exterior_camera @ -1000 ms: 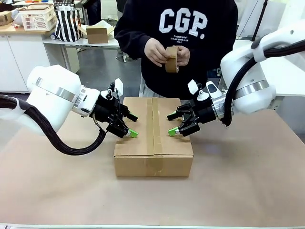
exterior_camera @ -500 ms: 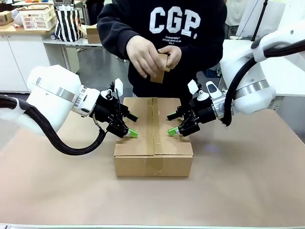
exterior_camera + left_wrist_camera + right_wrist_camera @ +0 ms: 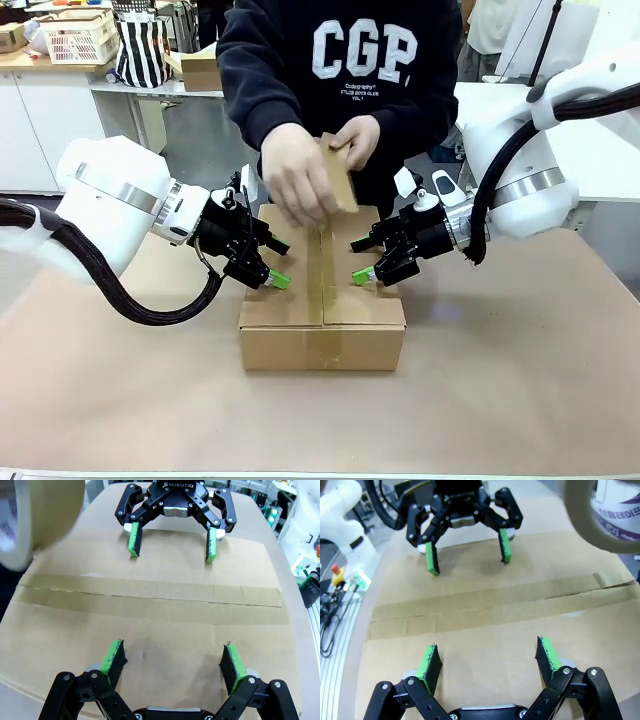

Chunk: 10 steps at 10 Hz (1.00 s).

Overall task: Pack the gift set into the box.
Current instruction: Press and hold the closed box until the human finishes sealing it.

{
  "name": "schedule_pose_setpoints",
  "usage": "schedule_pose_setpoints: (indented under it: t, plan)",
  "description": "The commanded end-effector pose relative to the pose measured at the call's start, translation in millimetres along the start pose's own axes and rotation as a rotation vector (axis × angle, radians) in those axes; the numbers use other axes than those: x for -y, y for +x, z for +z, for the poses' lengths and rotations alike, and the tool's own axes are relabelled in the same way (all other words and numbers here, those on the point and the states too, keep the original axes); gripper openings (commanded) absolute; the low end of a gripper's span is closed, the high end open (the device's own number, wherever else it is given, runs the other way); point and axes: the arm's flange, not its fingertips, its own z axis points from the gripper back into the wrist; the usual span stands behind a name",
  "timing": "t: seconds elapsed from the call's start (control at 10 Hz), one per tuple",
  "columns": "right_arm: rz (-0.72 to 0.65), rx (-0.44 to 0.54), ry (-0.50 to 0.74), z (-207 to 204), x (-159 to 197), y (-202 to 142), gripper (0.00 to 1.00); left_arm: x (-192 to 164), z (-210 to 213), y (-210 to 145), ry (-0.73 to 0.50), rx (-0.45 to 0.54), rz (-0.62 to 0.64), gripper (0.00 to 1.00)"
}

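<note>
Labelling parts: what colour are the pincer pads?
Green pads, clearest in the left wrist view.

Reads "CGP." in large white letters on the person's black sweatshirt point(image 3: 340, 70); "ROBOTIQ" on the black right gripper point(image 3: 172, 542) at 12 o'clock.

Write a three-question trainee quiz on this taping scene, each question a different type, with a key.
1. True or false: the box has its top flaps folded shut.
2. Multiple choice: what does the person's hand hold over the box? A) scissors B) a roll of tape C) a marker
3. Fill in: the left gripper and right gripper press their green pads on the box's ____.

Key: 1 true; 2 B; 3 top, one on each side of the taped seam, both open.
</note>
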Motion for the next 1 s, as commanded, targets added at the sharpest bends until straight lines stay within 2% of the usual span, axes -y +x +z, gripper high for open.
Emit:
schedule_pose_setpoints:
  t: [0.0, 0.9]
  plan:
    - [-0.004, -0.011, -0.023, -0.4, 1.1, -1.5, 1.0, 0.9, -0.5, -3.0, -0.006, 0.006, -0.007, 1.0]
    - [-0.004, -0.011, -0.023, -0.4, 1.1, -1.5, 1.0, 0.9, -0.5, -3.0, -0.006, 0.006, -0.007, 1.0]
